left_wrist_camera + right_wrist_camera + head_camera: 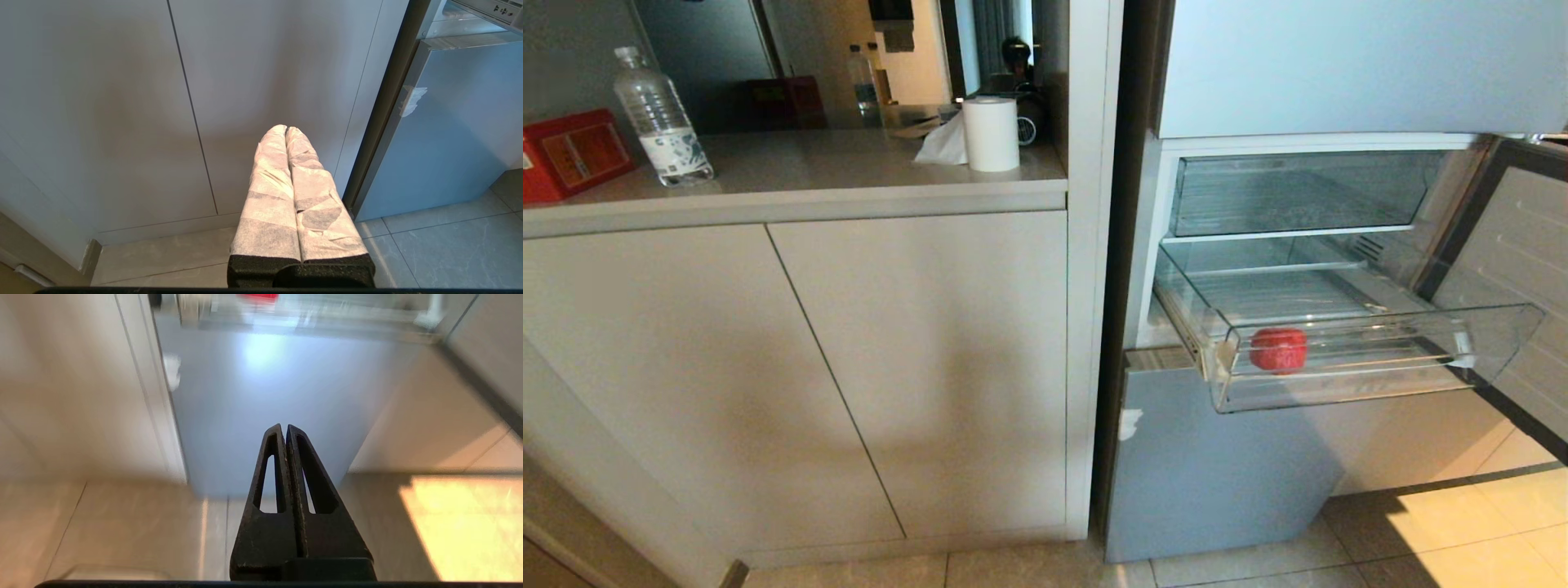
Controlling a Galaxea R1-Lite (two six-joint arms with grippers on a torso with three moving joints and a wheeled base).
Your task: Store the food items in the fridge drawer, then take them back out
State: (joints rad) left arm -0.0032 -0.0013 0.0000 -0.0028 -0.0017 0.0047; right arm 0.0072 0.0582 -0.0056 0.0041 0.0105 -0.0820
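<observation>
A small glossy red food item (1278, 349) lies inside the clear fridge drawer (1347, 384), which is pulled out from the open fridge. In the right wrist view the red item (258, 297) shows blurred at the frame's edge, in the drawer (327, 318). My right gripper (285, 428) is shut and empty, low down, pointing at the blue lower fridge panel (265, 396). My left gripper (286, 129), with white-wrapped fingers, is shut and empty, parked low before the cabinet doors (184, 102). Neither arm shows in the head view.
An empty clear bin (1298, 192) sits above the drawer. The open fridge door (1523, 269) stands to the right. On the counter (809, 175) stand a water bottle (662, 118), a red box (572, 151) and a paper roll (991, 133). Tiled floor (1421, 531) lies below.
</observation>
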